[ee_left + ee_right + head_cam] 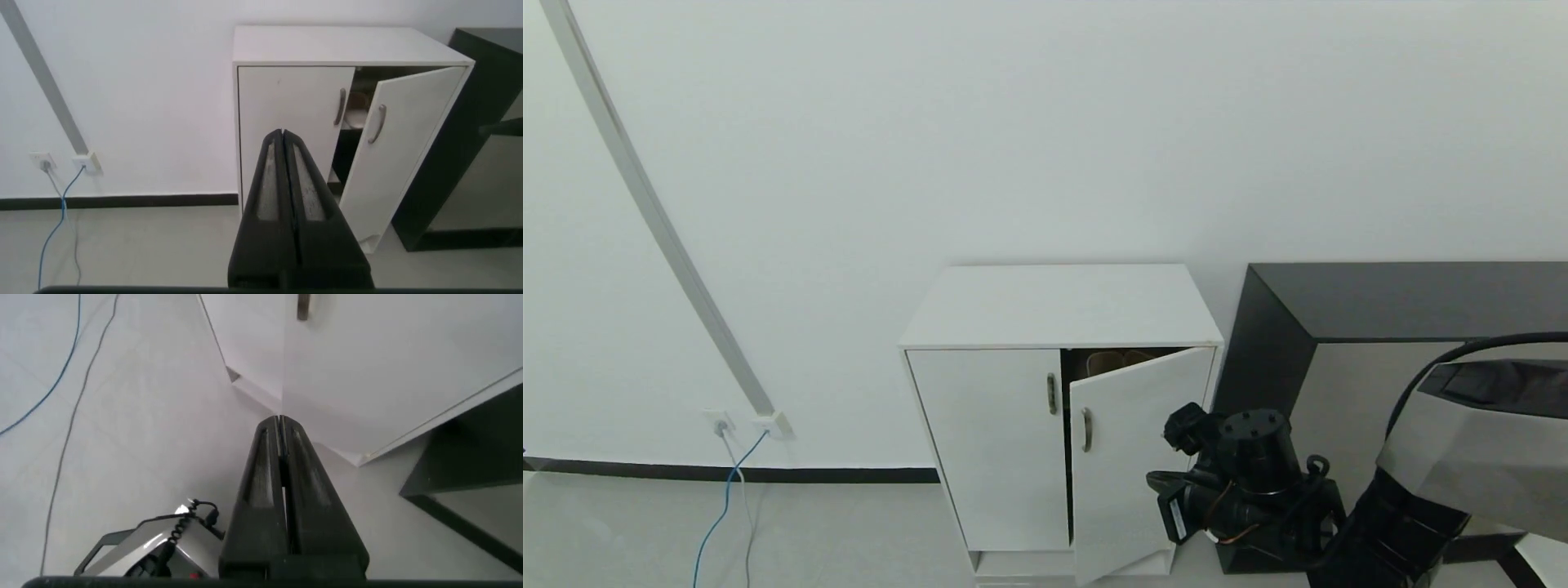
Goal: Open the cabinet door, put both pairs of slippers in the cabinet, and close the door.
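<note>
Nearest the head camera, at five o'clock, the right arm (1258, 490) hangs low, just beside the hinge side of the cabinet's open door. Its right end effector (282, 420) has both fingers pressed together with nothing between them. It points toward the lower edge of that door and the floor (139, 416) below; whether it touches the door cannot be told. The left end effector (283, 132) is likewise pressed together and empty, held well apart from the cabinet and facing its front.

The white cabinet (1058, 306) stands against the wall at six o'clock in the head view. Its left door (988, 441) is closed flat. The right door (1135, 457) stands ajar, its handle (1085, 430) edge swung out from the front. Through the gap, on an upper shelf, tan shapes (1115, 359) show, too hidden to make out surely.

At three o'clock a black-framed panel (1274, 343) stands just beside the cabinet. At eight o'clock a wall socket (719, 422) sits low on the wall with a blue cable (719, 506) trailing to the floor, and a grey conduit (645, 196) slants up toward eleven o'clock.
</note>
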Tool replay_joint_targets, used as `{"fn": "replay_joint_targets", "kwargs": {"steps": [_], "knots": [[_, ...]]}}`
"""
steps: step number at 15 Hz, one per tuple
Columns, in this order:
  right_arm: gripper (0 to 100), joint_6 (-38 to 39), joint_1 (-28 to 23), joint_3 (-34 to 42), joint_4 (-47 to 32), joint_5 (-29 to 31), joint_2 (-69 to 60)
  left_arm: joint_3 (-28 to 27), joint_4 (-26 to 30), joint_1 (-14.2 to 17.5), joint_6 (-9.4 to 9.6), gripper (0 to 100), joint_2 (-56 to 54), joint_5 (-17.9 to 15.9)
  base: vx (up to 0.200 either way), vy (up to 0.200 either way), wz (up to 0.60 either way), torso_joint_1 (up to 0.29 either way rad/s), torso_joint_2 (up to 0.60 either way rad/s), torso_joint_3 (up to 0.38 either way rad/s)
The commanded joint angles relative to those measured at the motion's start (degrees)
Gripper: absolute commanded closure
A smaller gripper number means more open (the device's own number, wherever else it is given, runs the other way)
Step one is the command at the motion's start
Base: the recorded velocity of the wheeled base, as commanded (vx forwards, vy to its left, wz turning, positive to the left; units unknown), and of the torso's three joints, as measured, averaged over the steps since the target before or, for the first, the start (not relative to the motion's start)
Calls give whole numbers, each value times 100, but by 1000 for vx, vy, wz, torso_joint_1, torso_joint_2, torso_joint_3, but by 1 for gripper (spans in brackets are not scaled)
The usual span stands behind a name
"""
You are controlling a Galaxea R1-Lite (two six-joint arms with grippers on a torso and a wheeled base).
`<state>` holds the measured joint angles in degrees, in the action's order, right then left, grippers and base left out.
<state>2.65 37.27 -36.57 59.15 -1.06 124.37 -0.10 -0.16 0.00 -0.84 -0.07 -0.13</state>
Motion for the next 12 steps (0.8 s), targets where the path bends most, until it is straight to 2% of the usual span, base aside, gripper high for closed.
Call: {"fn": "replay_joint_targets", "kwargs": {"steps": [1,3,9,12], "knots": [[100,-1,9,19,-9,1,96,1,-2,0,-4,100,7,-4,200,0,0,2,-7,12],[100,-1,17,10,-9,1,96,1,-2,0,-13,100,7,5,200,0,0,10,5,-7],[100,8,0,-78,88,27,237,1,-2,0,-4,100,7,5,0,0,0,0,0,0],[100,34,0,-491,97,45,571,1,-2,-9,-21,100,7,40,0,0,0,0,0,0]]}}
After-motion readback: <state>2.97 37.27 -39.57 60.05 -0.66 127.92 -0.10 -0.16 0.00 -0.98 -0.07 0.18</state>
